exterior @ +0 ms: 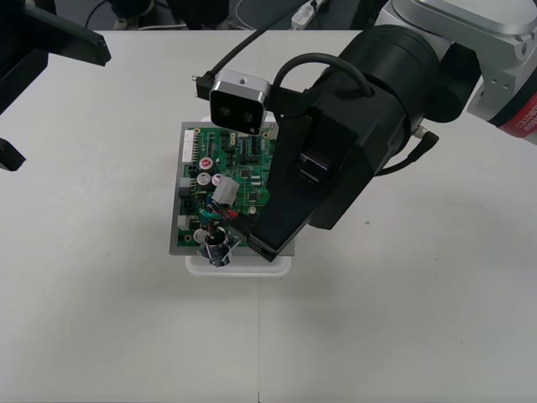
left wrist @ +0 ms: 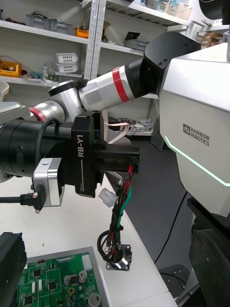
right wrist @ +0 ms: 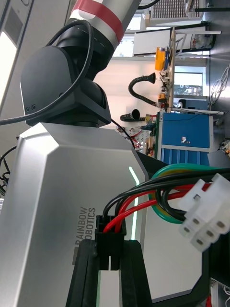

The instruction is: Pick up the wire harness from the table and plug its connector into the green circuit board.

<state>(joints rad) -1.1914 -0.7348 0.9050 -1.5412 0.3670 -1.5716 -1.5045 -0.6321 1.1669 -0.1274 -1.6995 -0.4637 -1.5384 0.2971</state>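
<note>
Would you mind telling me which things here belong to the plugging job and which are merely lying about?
For the job:
- wire harness, held by its black plug in the shut right gripper
- green circuit board on its white base

Not part of it:
- left gripper, open at the table's left side
- white power strip on the floor beyond

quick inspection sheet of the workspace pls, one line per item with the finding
surface: plain light table, flat
job's things: green circuit board on white base; small wire harness (red, black, green wires) hangs from the right tool, small black plug not in the board, round metal socket lowest
clutter: nothing seen
grippers: right tool over the board, shut on the plug; left tool open, at the table's left side
cables: black cable looped on the right arm
surroundings: dark floor strip beyond the far edge
</note>
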